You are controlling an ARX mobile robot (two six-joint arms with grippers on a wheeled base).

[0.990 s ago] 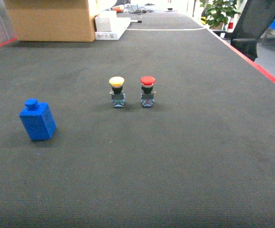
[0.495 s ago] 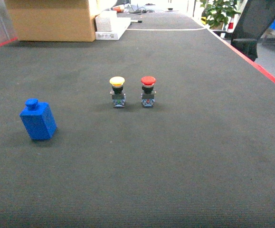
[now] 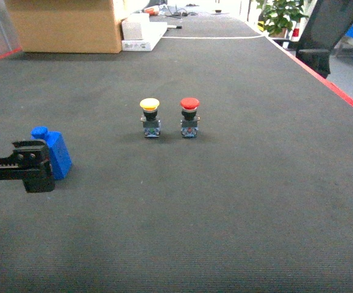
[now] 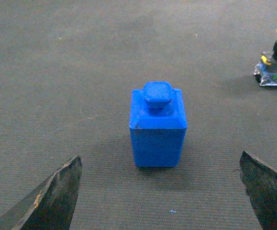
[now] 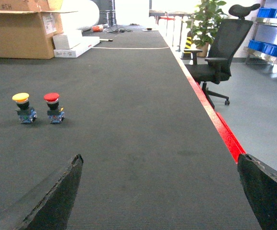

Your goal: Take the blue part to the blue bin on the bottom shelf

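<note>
The left gripper (image 3: 41, 166), its jaws spread wide, hovers just before the blue part (image 4: 157, 127), which stands upright on the dark mat (image 3: 225, 201), so I think it should advance centred, then close on the flat sides below the knob.

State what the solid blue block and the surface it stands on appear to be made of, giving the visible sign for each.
Blue block: probably moulded or printed plastic; uniform matte colour, rounded edges, faint scuffs. Work surface: dark mat, likely rubber or woven fabric; fine ribbed texture, no shine.
</note>
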